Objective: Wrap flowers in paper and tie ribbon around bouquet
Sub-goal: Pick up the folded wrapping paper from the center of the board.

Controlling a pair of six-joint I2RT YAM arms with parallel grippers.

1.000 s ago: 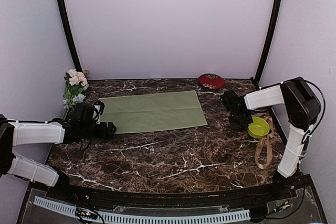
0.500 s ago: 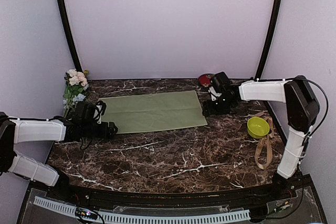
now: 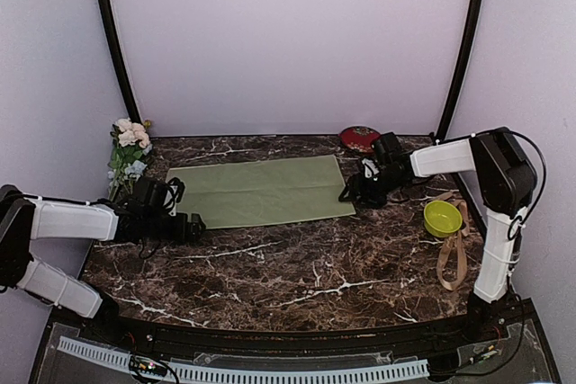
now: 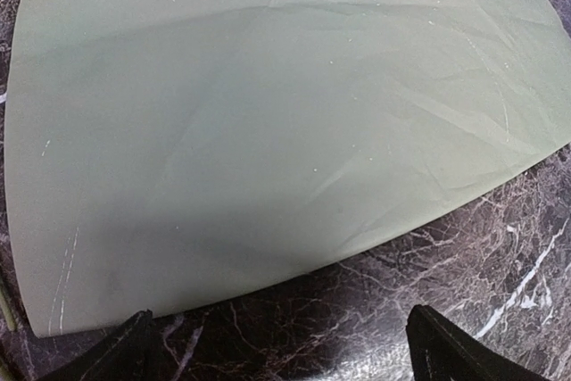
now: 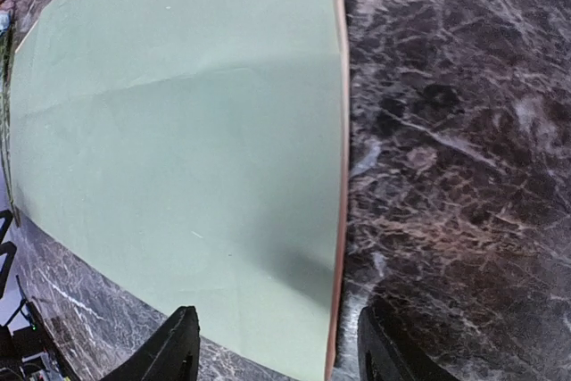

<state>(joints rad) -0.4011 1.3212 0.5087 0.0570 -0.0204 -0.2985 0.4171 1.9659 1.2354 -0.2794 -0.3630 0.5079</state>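
Paper sheet: both arms brought to its edges

Paper [image 3: 261, 191] lies flat on the table [image 3: 297, 267], sage face up. Right gripper [image 3: 349, 193], beside the green bowl [image 3: 442, 218] a second ago, now stands at the sheet's right edge, jaws part-way apart astride it, holding nothing. Left gripper [image 3: 193, 227] has edged toward the near-left corner, jaws wide, empty. Flowers [image 3: 129, 146] rest by the far-left wall. Ribbon [image 3: 454, 258] lies at right. Judgement: sheet handling comes first, and wrapping has not begun.

Soft even light, shadow across paper [image 4: 223, 211], warped wrist-view edges
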